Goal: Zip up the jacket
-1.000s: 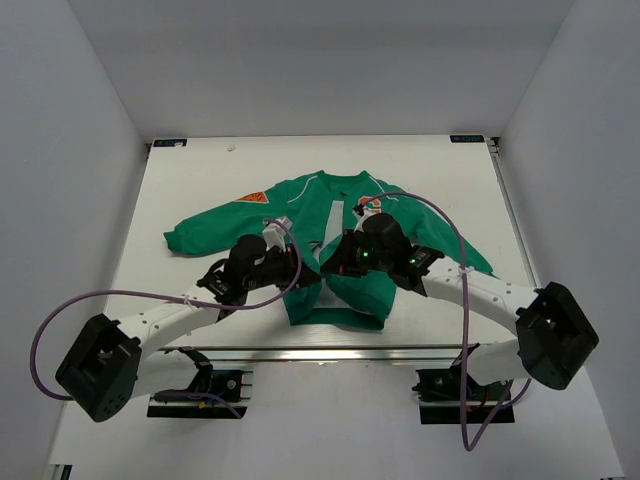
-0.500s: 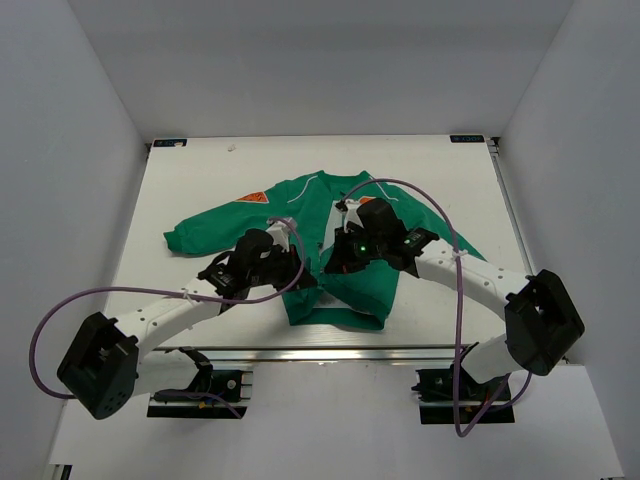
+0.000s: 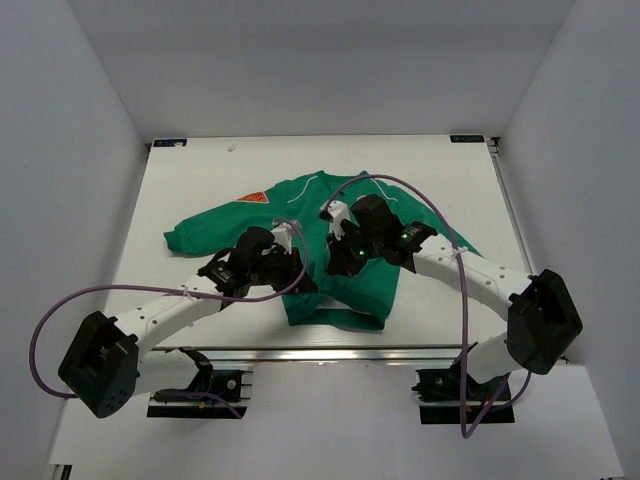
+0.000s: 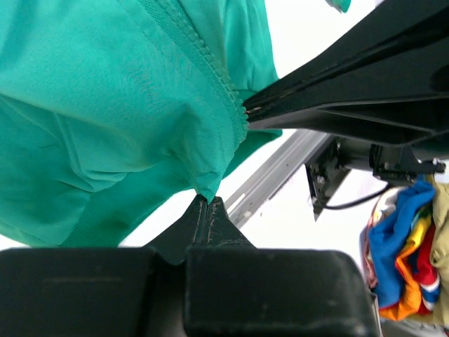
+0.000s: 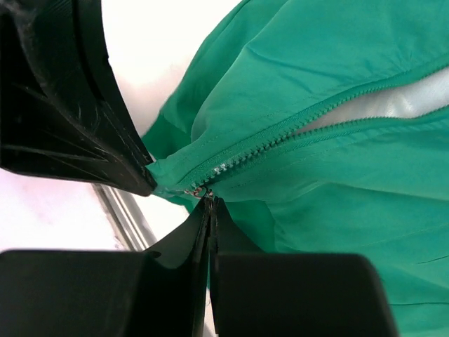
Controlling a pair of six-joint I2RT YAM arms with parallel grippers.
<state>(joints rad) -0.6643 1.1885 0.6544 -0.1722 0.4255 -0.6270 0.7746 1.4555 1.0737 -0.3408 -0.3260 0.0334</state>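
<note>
Left wrist view: left gripper (image 4: 208,201) pinches jacket (image 4: 105,105) hem; bright clothes heap (image 4: 403,253) beyond.

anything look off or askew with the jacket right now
The jacket lies crooked: its hem is bunched near the front edge of the table, pinched by the left gripper, while the right gripper is shut at the zip slider. Farther up, the zip gapes open, showing pale lining. Nothing looks torn.

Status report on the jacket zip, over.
Left gripper shut on jacket hem. Right gripper shut on zip pull, low near hem. Zip open above, lining showing. No obstruction seen.
</note>
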